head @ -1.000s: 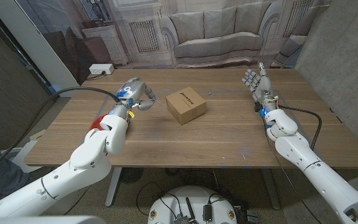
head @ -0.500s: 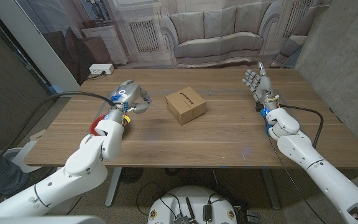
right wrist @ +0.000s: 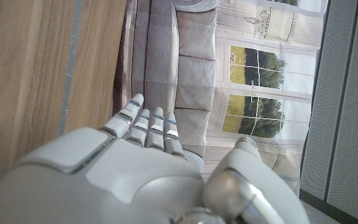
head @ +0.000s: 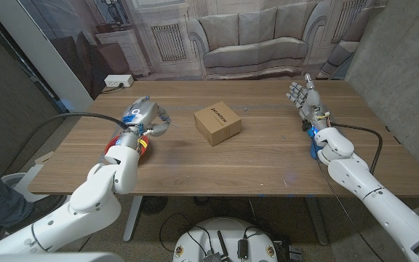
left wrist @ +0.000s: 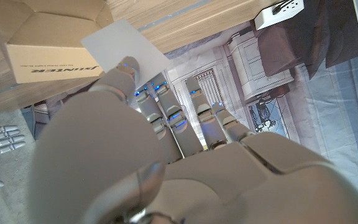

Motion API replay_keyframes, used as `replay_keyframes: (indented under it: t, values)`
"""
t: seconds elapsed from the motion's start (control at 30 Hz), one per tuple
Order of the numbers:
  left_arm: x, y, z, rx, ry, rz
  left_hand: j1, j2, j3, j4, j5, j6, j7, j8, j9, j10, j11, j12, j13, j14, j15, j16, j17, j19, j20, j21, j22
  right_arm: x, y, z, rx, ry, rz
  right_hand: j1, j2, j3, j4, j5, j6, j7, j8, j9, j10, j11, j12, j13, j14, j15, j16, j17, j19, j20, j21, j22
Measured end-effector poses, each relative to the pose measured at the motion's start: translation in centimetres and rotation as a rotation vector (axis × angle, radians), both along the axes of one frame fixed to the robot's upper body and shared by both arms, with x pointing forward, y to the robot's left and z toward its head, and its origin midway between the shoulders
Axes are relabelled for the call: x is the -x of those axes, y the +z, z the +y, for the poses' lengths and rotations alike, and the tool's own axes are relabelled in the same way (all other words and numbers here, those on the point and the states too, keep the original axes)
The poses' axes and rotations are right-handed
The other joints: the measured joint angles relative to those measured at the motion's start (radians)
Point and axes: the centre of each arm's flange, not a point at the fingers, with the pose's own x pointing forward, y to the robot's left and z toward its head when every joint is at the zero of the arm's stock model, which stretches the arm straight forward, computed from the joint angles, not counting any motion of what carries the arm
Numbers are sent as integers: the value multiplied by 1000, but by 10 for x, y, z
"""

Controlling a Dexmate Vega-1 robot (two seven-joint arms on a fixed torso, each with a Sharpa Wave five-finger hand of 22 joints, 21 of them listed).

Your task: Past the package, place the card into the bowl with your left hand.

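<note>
Card (left wrist: 124, 45) is pinched by the left hand (head: 145, 115) at the left middle of the head view, just beside the package (head: 217, 124). A red bowl can be partly seen under the left wrist. The right hand (head: 302, 97) is held up with fingers apart and nothing in it, at the upper right. The thin card could be dropped if the pinch slips, or bumped against the package. A wooden table (head: 268, 156) is used, with a sofa (head: 257, 40) pictured behind.
</note>
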Motion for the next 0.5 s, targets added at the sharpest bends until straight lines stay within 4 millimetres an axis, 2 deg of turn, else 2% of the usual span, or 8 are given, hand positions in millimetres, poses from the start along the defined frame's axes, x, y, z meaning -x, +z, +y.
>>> replay_keyframes:
  t: [0.5]
  values:
    - [13,-5,13,6,54,-8,-3,-3,3,3,-1,0,0,0,5,0,0,0,0,0,0,0,0,0,0,0,0,1,-1,-1,-6,0,-1,0,0,0,0,0,0,0,0,0,0,0,-6,0,0,0,0,0,0,0,0,0]
